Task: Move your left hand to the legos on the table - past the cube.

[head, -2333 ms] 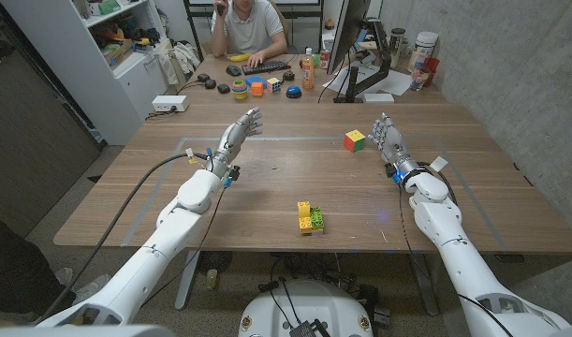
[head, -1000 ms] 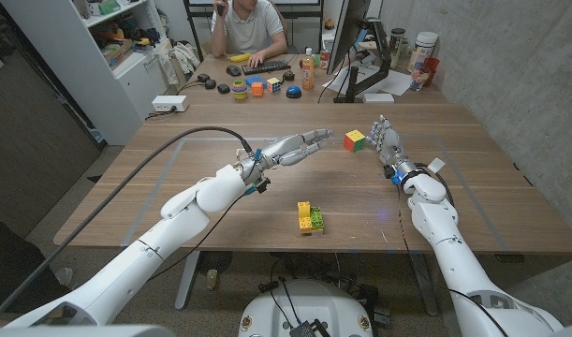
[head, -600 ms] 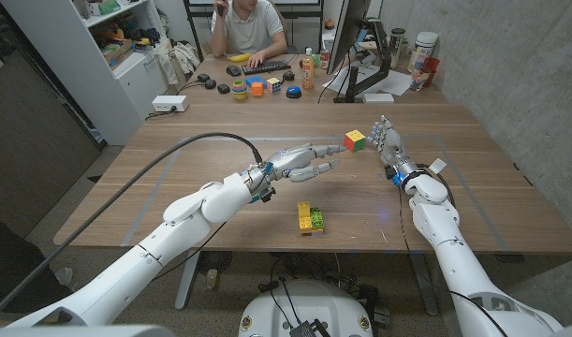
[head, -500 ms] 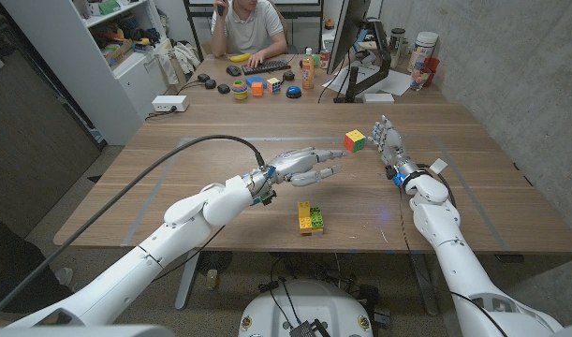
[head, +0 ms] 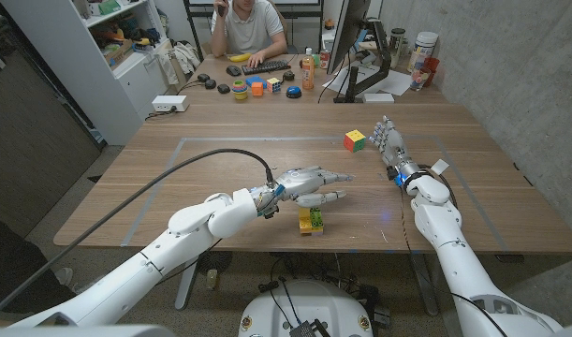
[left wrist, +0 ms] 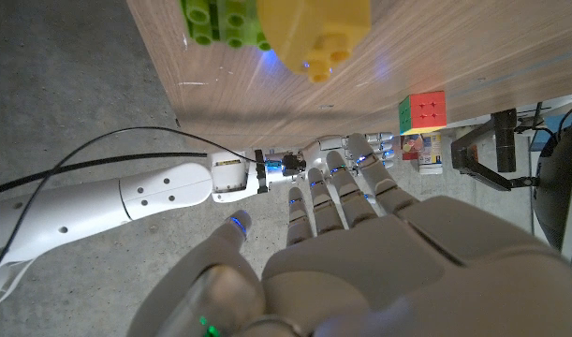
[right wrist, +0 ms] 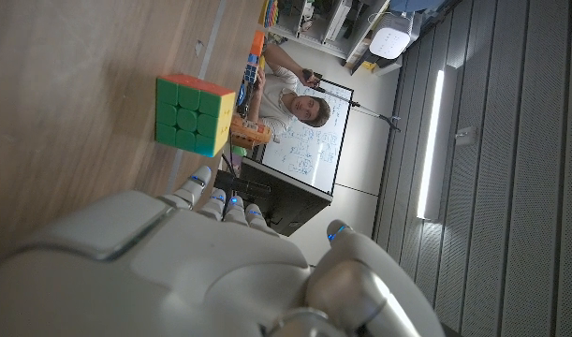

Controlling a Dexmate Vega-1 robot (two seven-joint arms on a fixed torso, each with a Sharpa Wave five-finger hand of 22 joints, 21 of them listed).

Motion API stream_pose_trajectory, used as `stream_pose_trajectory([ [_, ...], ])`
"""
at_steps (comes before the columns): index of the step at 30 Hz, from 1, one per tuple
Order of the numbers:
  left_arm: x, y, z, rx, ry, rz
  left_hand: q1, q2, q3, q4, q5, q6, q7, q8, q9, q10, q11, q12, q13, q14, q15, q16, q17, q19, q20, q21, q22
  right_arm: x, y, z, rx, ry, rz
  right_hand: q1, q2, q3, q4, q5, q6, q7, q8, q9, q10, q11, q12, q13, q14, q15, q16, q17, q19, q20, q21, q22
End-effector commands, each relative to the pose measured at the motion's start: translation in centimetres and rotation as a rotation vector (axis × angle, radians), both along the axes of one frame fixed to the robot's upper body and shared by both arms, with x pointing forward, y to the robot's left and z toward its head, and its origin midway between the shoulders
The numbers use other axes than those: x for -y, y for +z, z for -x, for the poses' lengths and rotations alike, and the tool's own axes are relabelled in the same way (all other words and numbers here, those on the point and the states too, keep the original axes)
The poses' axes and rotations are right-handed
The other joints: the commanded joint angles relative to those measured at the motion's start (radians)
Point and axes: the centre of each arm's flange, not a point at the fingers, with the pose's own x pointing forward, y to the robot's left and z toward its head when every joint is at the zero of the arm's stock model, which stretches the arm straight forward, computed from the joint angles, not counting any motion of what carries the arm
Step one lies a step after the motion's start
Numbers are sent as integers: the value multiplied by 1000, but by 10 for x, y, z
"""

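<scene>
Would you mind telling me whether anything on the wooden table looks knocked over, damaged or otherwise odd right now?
Nothing stands out. The cube sits squarely on the table beside the right robot hand, and the legos rest intact near the front edge, with the left robot hand just behind them, holding nothing.

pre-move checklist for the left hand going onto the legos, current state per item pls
1. Left hand empty, fingers apart: ok.
2. Left hand positioned over the legos: ok, it hovers just above them in the head view; the left wrist view shows the yellow and green bricks close ahead.
3. Contact with the legos: cannot tell; no touch is visible.
4. Cube out of the path: ok, it sits farther back on the table, apart from the left hand.
5. Right hand out of the way: ok, it stands beside the cube, holding nothing.
6. Left arm cable free of the legos: ok.
</scene>
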Motion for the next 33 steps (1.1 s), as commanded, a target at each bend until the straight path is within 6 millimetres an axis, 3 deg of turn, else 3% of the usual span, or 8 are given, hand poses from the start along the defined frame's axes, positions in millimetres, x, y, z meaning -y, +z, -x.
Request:
stream_pose_trajectory([
  [1, 7, -30, -6, -15, 25, -124, 1, 20, 7, 0, 4, 3, -8, 5, 3, 8, -1, 5, 5, 7, 3, 5, 5, 7, 1, 5, 5, -1, -1, -4, -1, 4, -1, 1, 122, -4, 5, 1, -4, 4, 7, 2, -1, 1, 7, 3, -76, 5, 2, 3, -83, -108, -5, 3],
  [12, 5, -34, 1, -30, 25, -163, 1, 20, 7, 0, 4, 3, -8, 5, 3, 8, -1, 5, 5, 7, 3, 5, 5, 7, 1, 5, 5, 2, -3, -8, -11, 0, -7, 1, 121, -5, 4, 0, -4, 5, 6, 2, 0, 1, 7, 3, -76, 6, 2, 3, -82, -107, -7, 3],
  [33, 2, -38, -2, -52, 30, -159, 1, 20, 7, 0, 4, 3, -8, 5, 3, 8, -1, 5, 5, 7, 3, 5, 5, 7, 1, 5, 5, -1, -2, -13, -24, 3, 3, 0, 119, -8, 4, -1, -4, 4, 6, 2, -1, 2, 7, 3, -76, 8, 1, 3, -80, -105, -12, 3],
])
